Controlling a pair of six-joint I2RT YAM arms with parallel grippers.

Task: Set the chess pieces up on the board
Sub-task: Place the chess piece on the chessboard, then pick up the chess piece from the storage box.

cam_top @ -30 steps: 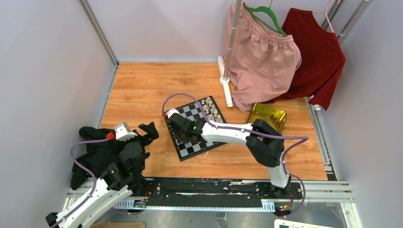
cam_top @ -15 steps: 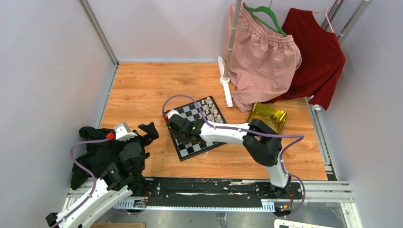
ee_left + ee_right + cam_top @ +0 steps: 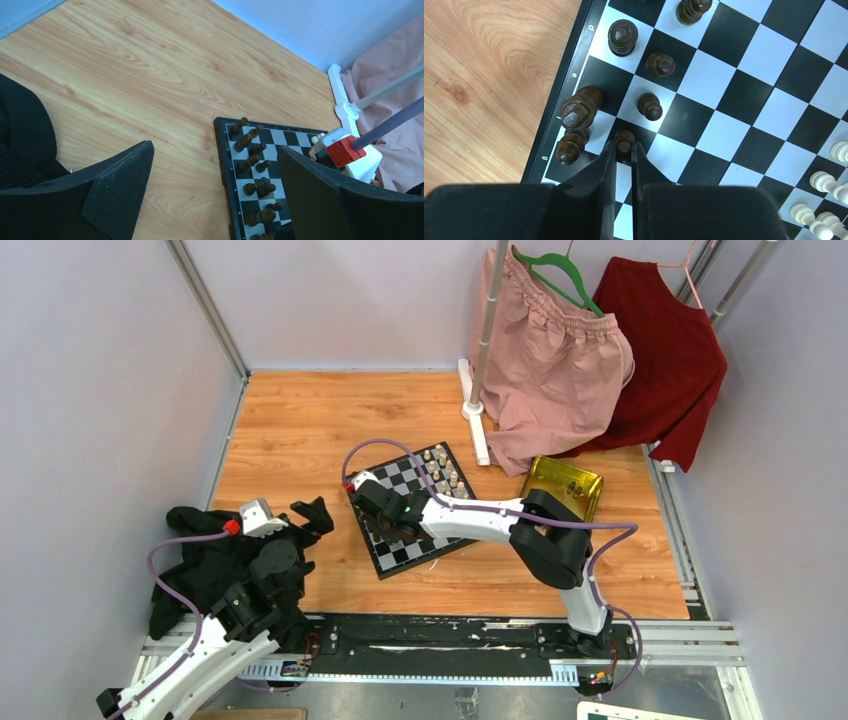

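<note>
1. The left gripper [image 3: 215,152] is held with its jaws spread wide and nothing between them. It is parked over a black cloth [image 3: 200,565] at the table's 8 o'clock, well apart from the board.
2. The board [image 3: 393,477] is laid askew near the table's middle, at 2 o'clock from the left gripper.
3. In the right wrist view, dark pieces [image 3: 581,107] are ranged along the board's left edge, from 12 round to 9 o'clock. White pieces [image 3: 824,182] are gathered at the 4 o'clock corner.
4. The right gripper [image 3: 624,149] is clamped on a pawn [image 3: 624,136]. The pawn is kept upright over a square in line with two more dark pieces at its 1 o'clock. Whether its base is down on the board cannot be told.
5. The step in hand is judged to be the seating of this pawn in the second row.
6. Next, the pawn should be settled squarely and the jaws eased apart only a little. The gripper should then be lifted straight up, since a dark piece stands just beside at 9 o'clock and could be toppled.
7. A gold tray [image 3: 570,480] is seen at 3 o'clock from the board.
</note>
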